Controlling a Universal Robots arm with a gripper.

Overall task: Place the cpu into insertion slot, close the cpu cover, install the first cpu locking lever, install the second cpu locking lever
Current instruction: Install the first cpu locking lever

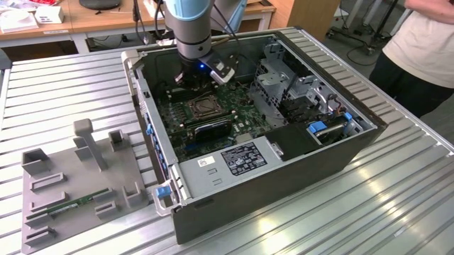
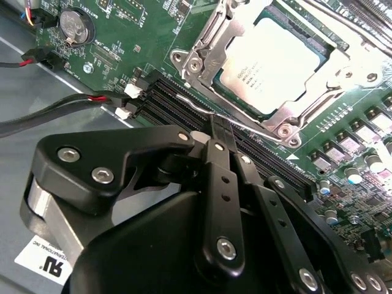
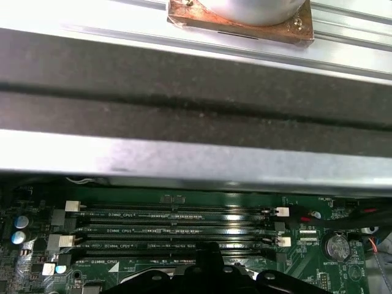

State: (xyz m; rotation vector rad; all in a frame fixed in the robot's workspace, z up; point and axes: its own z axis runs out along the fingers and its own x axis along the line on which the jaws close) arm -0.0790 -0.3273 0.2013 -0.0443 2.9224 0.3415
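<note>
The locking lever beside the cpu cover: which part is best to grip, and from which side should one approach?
Probably near the free end of the locking lever, from above, on the side of the memory slots: the thin rod lies low and close along the cpu cover, which blocks the other side.

In the exterior view the arm point(image 1: 191, 32) blocks the rear of the circuit board point(image 1: 234, 101). The socket point(image 1: 201, 108) is too small to show what it holds, and a person point(image 1: 426, 48) is cropped at the frame's edge. In the second wrist view the gripper point(image 2: 218, 125) covers part of the memory slots point(image 2: 165, 92), and the cover point(image 2: 205, 49) around the chip point(image 2: 275, 58) runs off the picture's edge. A blurred case wall point(image 3: 196, 92) hides part of the board in the first wrist view.
</note>
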